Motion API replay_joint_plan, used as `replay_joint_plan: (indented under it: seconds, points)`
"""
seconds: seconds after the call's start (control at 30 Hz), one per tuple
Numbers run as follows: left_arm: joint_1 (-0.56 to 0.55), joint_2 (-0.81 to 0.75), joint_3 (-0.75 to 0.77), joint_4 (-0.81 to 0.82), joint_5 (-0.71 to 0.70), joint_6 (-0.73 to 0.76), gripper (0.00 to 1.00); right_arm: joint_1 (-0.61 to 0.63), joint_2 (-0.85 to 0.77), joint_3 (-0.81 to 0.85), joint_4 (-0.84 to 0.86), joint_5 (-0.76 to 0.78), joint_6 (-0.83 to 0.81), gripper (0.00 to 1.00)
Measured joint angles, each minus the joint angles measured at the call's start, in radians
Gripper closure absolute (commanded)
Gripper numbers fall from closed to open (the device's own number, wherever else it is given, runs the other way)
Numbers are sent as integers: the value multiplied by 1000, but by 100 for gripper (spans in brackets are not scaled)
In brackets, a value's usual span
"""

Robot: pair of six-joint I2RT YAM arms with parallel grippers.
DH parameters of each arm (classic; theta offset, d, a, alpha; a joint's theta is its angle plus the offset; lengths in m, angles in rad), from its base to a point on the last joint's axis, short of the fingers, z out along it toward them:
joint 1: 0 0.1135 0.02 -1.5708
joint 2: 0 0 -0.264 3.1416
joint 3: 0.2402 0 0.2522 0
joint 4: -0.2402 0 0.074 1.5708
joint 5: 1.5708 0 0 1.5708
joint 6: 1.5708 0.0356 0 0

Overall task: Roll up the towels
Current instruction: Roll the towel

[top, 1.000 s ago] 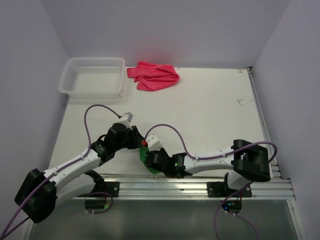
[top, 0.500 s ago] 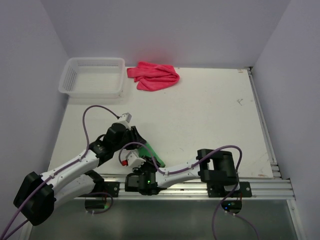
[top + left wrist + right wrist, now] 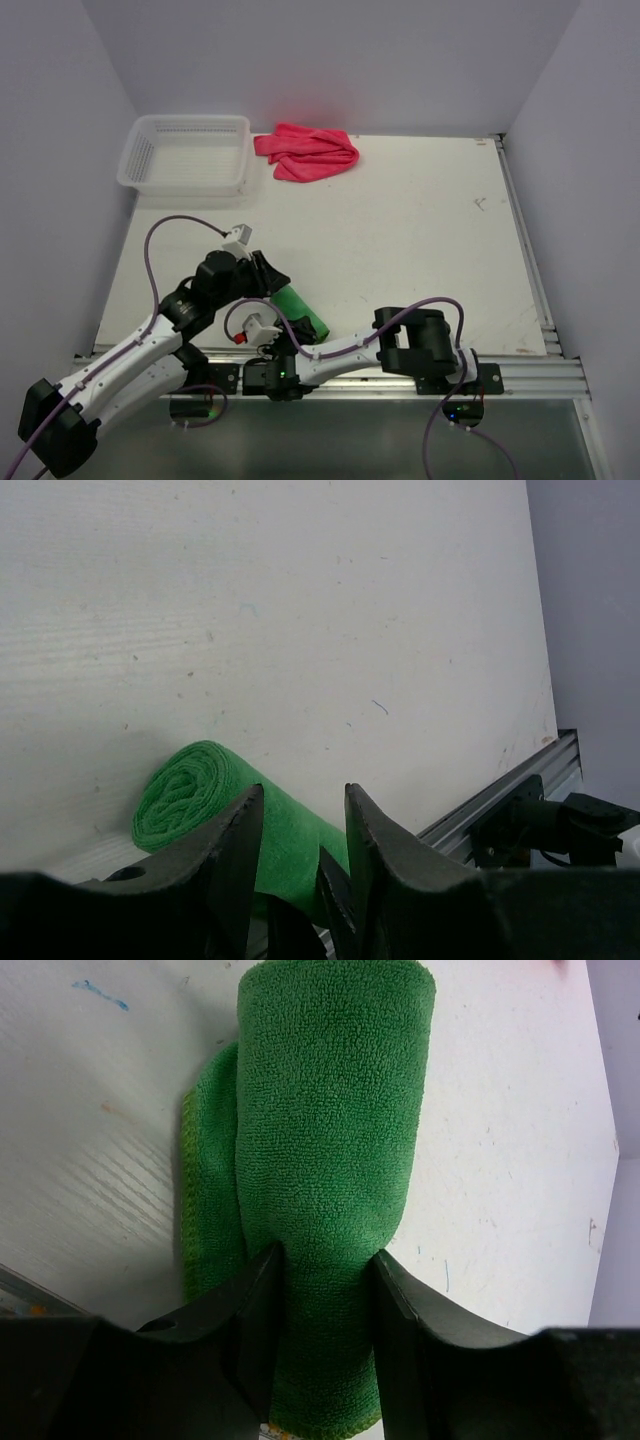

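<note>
A green towel (image 3: 303, 312), rolled into a cylinder, lies near the table's front edge. It also shows in the left wrist view (image 3: 185, 792) and the right wrist view (image 3: 335, 1110). My right gripper (image 3: 328, 1255) is part open around the roll's near end, one finger on each side; in the top view (image 3: 290, 331) it sits at the roll's near end. My left gripper (image 3: 302, 790) is open just above and to the left of the roll (image 3: 276, 288), not gripping it. A crumpled pink towel (image 3: 306, 152) lies at the back of the table.
A white plastic basket (image 3: 185, 175) stands at the back left, next to the pink towel. The aluminium rail (image 3: 400, 372) runs along the near edge right in front of the roll. The right arm (image 3: 400, 340) lies folded along that edge.
The right arm has swung left along the near edge and its gripper is now around the green roll's near end. The left arm has lifted its gripper a little.
</note>
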Motion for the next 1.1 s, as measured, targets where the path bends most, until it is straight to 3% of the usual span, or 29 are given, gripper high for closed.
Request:
replay_joint_plan:
  seconds: [0.33, 0.77, 1.1]
  points:
    - [-2, 92, -73, 136, 106, -15, 61, 0, 0, 1, -4, -2, 0, 55]
    - [-2, 252, -163, 366, 91, -16, 65, -1, -9, -11, 7, -18, 7, 46]
    - [-3, 244, -186, 398, 63, -22, 66, -3, -200, -107, 63, -144, 3, 40]
